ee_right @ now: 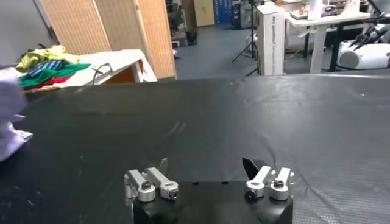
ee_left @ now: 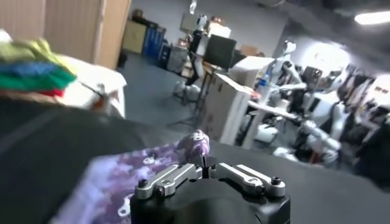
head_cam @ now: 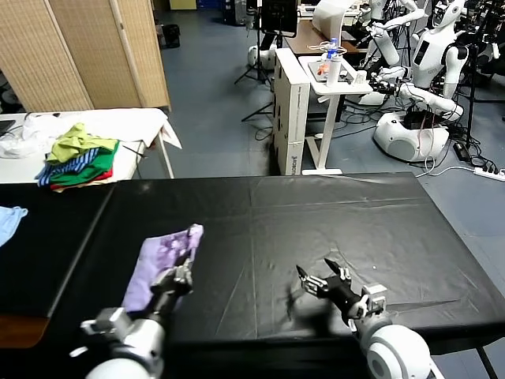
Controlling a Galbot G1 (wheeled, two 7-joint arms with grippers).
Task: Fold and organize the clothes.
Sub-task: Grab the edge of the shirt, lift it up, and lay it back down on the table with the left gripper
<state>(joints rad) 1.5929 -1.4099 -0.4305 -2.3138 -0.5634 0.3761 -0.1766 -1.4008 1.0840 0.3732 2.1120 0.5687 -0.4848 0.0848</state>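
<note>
The clothes, a pale lavender T-shirt (head_cam: pixel 162 257) with a purple print, are held up folded in a narrow strip over the black table (head_cam: pixel 316 229), front left. My left gripper (head_cam: pixel 185 267) is at the strip's right edge, shut on the fabric. In the left wrist view a fold of the shirt (ee_left: pixel 196 143) rises right at the closed tips of that gripper (ee_left: pixel 206 164). My right gripper (head_cam: pixel 319 276) is open near the front middle of the table, low over bare black cover, with nothing between its fingers. The right wrist view shows this gripper (ee_right: pixel 206 165) and the shirt (ee_right: pixel 9 122) far off to one side.
A pile of green, yellow, striped and red garments (head_cam: pixel 79 158) sits on a white side table (head_cam: pixel 134 122) at the back left. A light blue cloth (head_cam: pixel 9 221) lies at the far left edge. Beyond the black table are white desks and other robots.
</note>
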